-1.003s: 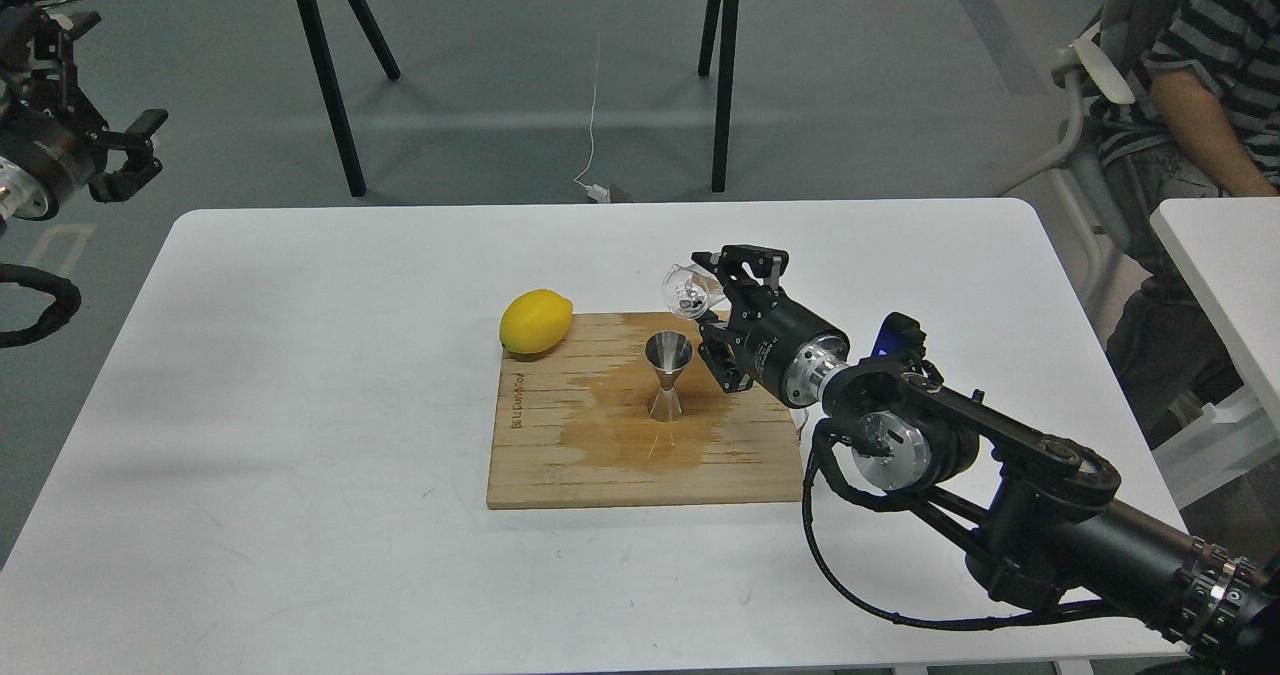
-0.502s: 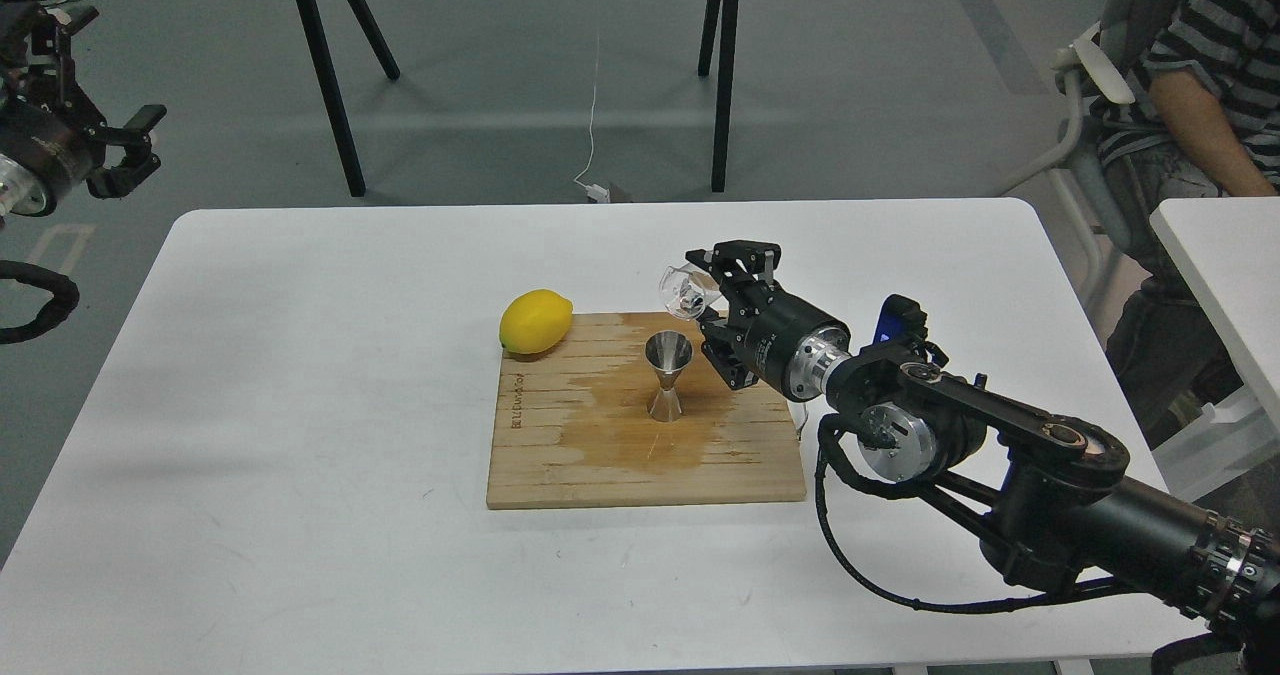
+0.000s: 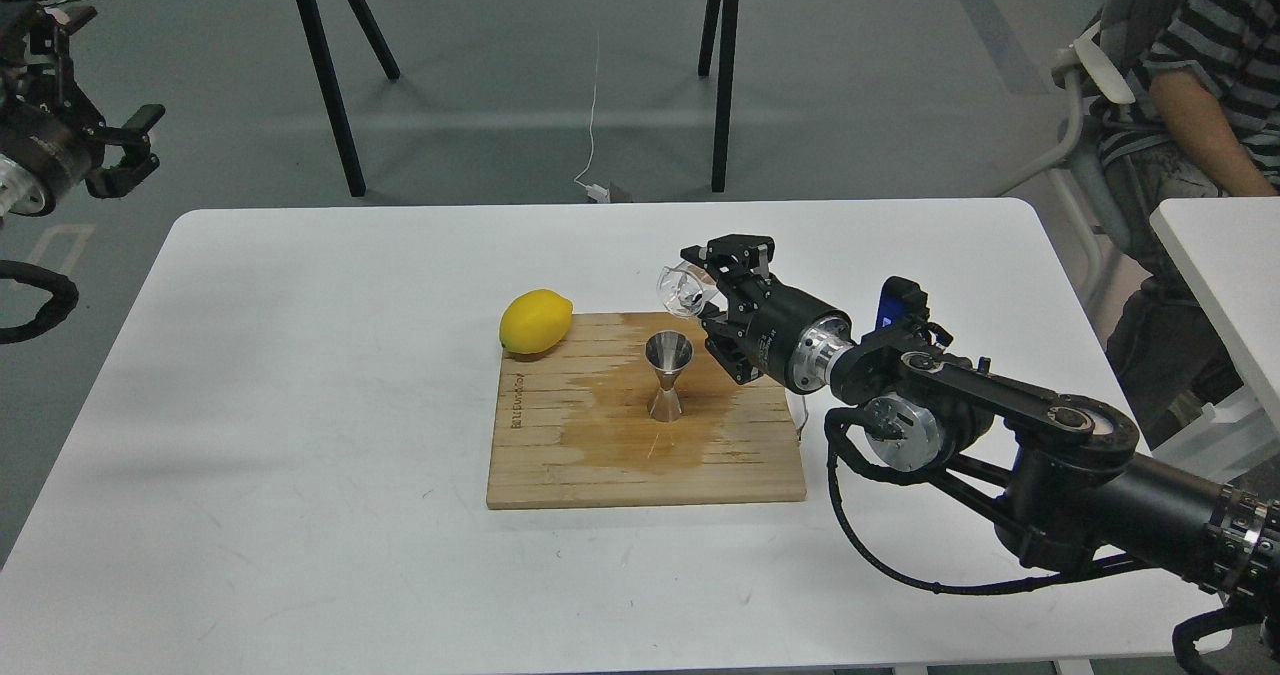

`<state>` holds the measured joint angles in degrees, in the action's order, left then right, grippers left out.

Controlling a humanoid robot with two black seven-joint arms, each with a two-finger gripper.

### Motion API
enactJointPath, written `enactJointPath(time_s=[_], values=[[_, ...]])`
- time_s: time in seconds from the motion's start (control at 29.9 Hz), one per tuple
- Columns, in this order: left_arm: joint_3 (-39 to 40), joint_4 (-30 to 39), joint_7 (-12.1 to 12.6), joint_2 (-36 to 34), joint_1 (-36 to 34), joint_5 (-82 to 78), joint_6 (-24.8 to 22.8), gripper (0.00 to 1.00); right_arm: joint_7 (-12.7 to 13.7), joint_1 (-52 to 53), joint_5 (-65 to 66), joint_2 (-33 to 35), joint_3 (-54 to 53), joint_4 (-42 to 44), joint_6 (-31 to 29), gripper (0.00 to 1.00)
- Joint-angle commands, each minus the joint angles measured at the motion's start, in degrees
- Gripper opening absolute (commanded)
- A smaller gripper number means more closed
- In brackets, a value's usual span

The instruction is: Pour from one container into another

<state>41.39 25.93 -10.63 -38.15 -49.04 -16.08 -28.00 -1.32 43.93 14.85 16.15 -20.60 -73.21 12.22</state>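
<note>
- Clear glass marks the glass cup (image 3: 684, 292), pinched in the right gripper (image 3: 712, 285) and tipped on its side, mouth turned left, above and a little right and far of the jigger (image 3: 668, 376).
- The steel jigger stands upright near the middle of the wooden board (image 3: 560, 465), on a dark wet patch (image 3: 620, 420) that spreads around its foot; a lemon (image 3: 536, 321) lies at the board's far left corner, well apart from the pour.
- The left gripper (image 3: 128, 150) hangs off the table's (image 3: 300, 355) far left edge, fingers parted and holding nothing.
- To pour well, I judge the cup's lip should sit directly over the jigger's small upper cone before tilting further; at present it looks offset to the right.
- Tilt slowly: the target mouth is narrow, and the stain suggests liquid can easily miss it.
- Keep the cup clear of the jigger's rim, since its narrow waist makes it likely to topple if nudged.
- Whether liquid remains in the cup cannot be told.
</note>
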Motion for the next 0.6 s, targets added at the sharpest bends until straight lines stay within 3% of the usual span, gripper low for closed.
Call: enactJointPath(time_s=[0.0,0.57], values=[[-0.1,0.0,0.0,0.0,0.0,0.0,0.0,0.99,0.0,1.3,0.0,0.0,1.4,0.0,0.0,0.16],[0.0,0.0,0.0,-1.2,0.0,0.0,0.0,0.99,0.5,4.6,0.2,1.9,5.5,-0.1,-1.2,0.16]])
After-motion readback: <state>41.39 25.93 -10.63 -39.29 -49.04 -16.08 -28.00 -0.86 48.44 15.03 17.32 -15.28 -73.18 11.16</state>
